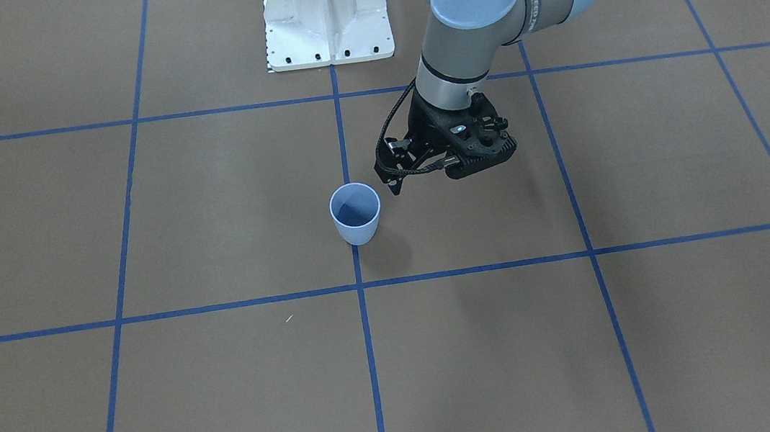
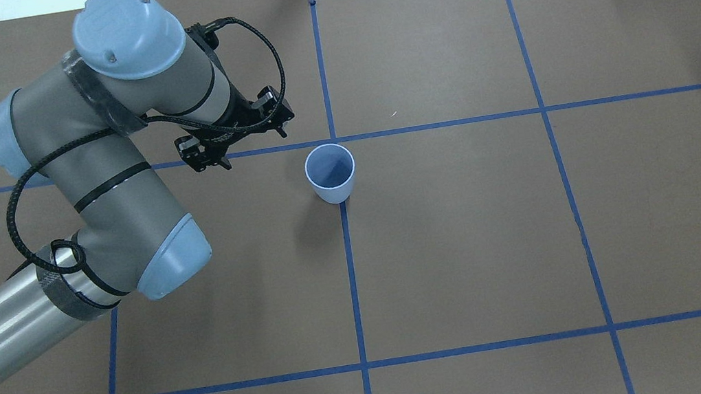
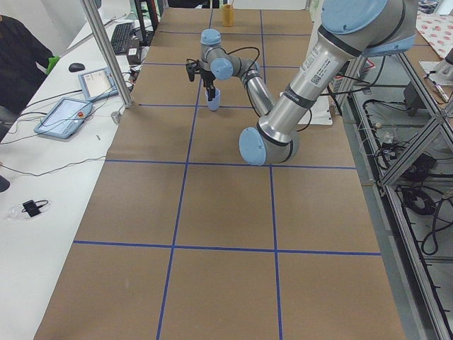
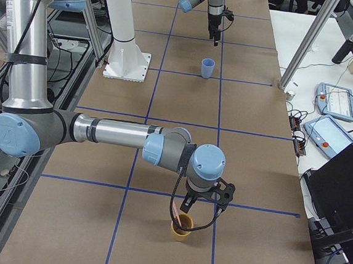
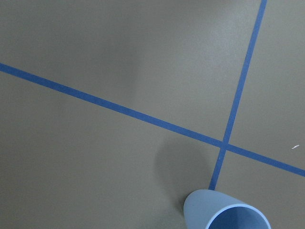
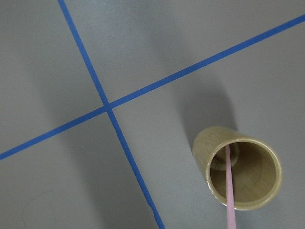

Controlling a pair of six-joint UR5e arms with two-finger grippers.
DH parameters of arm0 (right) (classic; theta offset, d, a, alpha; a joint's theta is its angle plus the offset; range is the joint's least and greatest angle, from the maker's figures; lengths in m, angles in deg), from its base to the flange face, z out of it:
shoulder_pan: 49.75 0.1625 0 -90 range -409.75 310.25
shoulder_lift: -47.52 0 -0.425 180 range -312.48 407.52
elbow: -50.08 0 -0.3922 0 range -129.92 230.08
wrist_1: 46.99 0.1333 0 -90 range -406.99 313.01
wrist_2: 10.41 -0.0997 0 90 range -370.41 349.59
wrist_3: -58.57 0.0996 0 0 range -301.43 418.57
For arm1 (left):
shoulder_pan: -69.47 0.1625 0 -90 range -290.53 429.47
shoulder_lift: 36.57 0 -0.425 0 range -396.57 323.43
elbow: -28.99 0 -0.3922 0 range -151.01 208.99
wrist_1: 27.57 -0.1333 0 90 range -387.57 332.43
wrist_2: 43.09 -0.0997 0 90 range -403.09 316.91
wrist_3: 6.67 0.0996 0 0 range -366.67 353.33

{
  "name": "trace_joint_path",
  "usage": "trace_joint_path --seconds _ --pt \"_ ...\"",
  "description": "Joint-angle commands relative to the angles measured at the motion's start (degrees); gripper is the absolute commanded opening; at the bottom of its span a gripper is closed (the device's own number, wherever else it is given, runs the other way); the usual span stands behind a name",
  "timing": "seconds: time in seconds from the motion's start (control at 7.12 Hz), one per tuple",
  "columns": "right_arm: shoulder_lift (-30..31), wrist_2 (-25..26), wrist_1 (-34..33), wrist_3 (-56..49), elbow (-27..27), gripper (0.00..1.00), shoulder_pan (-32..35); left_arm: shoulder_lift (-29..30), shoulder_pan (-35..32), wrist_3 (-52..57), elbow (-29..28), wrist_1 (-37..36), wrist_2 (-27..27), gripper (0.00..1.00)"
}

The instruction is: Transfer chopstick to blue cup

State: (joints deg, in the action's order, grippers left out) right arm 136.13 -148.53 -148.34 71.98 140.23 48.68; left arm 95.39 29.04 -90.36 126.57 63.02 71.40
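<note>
The chopstick (image 6: pixel 230 191), likely light, stiff and slick, leans in a tan cup (image 6: pixel 202 145) just below the right gripper (image 4: pixel 198 207), so its free upper end looks the best hold, while the left gripper (image 1: pixel 394 184) hangs beside the blue cup (image 1: pixel 358 232); both claws are open.

Left arm (image 2: pixel 108 157) elbow bent, wrist turned down; left gripper (image 2: pixel 211 162) vertical, clear of surface, jaws open. Right arm (image 4: pixel 114 133) extended level; right gripper (image 4: pixel 201 202) pointing down, jaws open.
</note>
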Motion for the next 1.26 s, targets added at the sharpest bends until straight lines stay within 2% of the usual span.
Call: trace_joint_path --seconds 0.0,0.56,0.98,1.12 --pt "2.77 -0.57 0.27 4.08 0.46 1.00 -0.16 -0.03 0.00 0.02 -0.02 0.02 -0.05 0.98" --pt "5.08 -0.22 0.10 6.62 -0.15 1.00 0.10 -0.56 0.00 0.02 1.20 -0.06 -0.05 0.98" --pt "4.21 -0.31 0.27 10.30 0.28 0.82 -0.07 -1.35 0.09 -0.07 1.47 0.02 -0.05 0.98" --pt "4.20 -0.31 0.28 10.58 0.20 0.69 -0.07 -1.35 0.09 -0.07 1.47 0.02 -0.05 0.98"
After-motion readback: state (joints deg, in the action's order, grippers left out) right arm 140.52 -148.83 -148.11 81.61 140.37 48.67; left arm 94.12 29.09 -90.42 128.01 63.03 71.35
